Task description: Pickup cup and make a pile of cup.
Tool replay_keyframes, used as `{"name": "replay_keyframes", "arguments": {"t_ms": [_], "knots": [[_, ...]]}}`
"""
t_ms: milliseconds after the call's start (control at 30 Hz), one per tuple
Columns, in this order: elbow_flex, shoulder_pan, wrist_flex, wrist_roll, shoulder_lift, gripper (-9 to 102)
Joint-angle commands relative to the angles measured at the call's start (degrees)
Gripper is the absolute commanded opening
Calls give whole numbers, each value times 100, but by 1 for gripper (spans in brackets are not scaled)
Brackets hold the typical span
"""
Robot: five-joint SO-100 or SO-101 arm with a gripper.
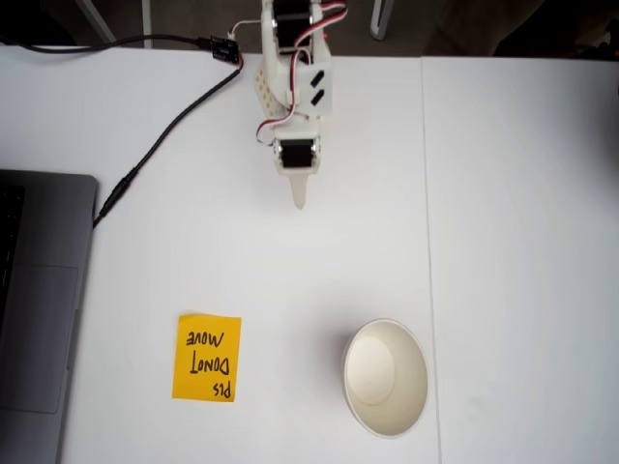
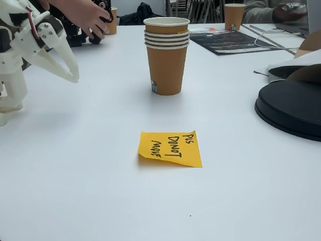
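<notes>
A white table (image 1: 522, 242) fills both fixed views, with a seam running down it right of centre in the view from above. A grey laptop (image 1: 39, 309) lies at the left edge of that view, and in the low view a black round disc (image 2: 291, 110) sits at the right. The white arm (image 1: 295, 87) reaches in from the far edge in the view from above. Its gripper (image 1: 299, 198) points toward the near side, with the jaws drawn together to a single tip and nothing between them; in the low view the gripper (image 2: 70, 73) hangs at the left, above the table, equally empty. The pile of cups (image 2: 166, 60) stands upright on the table, well apart from the gripper. It is tan on the outside, with several rolled rims stacked. From above the pile of cups (image 1: 387, 377) reads as one cream-lined cup, right of the orange sticky note (image 1: 207, 358). In the low view the sticky note (image 2: 170, 148) lies flat, nearer than the pile. A black cable (image 1: 164, 135) runs from the arm toward the laptop. A person's hand (image 2: 85, 17) is at the far left in the low view.
</notes>
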Motion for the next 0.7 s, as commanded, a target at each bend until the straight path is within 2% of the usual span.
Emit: {"name": "replay_keyframes", "arguments": {"t_ms": [0,667], "knots": [[-26,-9,-123,18,26,-7],[35,-9,-132,-53,26,-7]]}}
